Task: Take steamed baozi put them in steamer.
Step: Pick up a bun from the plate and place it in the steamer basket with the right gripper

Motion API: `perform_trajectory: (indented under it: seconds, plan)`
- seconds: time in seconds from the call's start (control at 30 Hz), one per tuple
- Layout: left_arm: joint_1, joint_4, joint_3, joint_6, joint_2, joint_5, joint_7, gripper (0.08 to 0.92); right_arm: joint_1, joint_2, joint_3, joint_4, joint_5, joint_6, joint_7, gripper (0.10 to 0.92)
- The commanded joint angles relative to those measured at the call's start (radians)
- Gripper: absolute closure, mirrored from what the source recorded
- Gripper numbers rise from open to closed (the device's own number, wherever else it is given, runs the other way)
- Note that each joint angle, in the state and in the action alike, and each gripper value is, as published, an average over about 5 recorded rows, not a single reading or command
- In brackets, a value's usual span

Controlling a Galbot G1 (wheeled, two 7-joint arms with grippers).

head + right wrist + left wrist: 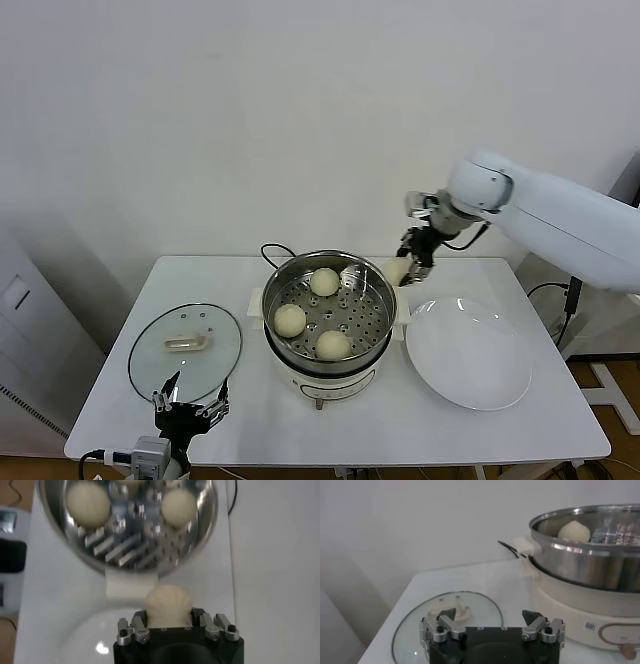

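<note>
Baozi (167,605) clenched in right gripper (410,268) beside steamer (378,285) rim; three inside; next: carry over basket, release; left gripper (190,408) open, idle near lid (150,360).

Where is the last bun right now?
In the head view, the fourth baozi is held in the right end effector, just off the steamer's right rim, above the white plate.
</note>
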Motion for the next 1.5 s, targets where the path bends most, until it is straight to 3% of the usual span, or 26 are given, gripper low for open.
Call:
perform_trajectory:
  seconds: [0.03,0.4,1.2,1.33,1.5]
  plan:
    - [-0.005,-0.003,0.006,-0.003,-0.036,0.005,-0.003,0.177,0.082,0.18,-0.133,-0.007,0.138,-0.135,0.036,0.479]
    - [-0.015,0.001,0.006,-0.002,-0.035,0.0,-0.001,0.177,-0.02,0.255,-0.134,-0.072,0.073,-0.176,0.08,0.478]
    - [-0.002,-0.009,0.012,-0.008,-0.042,0.002,-0.004,0.177,-0.11,0.188,-0.069,-0.031,-0.061,-0.196,0.116,0.47]
    - [0.0,-0.009,0.016,-0.011,-0.045,0.005,-0.004,0.177,-0.113,0.176,-0.052,-0.025,-0.055,-0.195,0.136,0.411]
    - [0.001,-0.008,0.016,-0.03,-0.048,0.006,-0.005,0.177,-0.116,0.148,-0.015,-0.001,-0.039,-0.199,0.147,0.275]
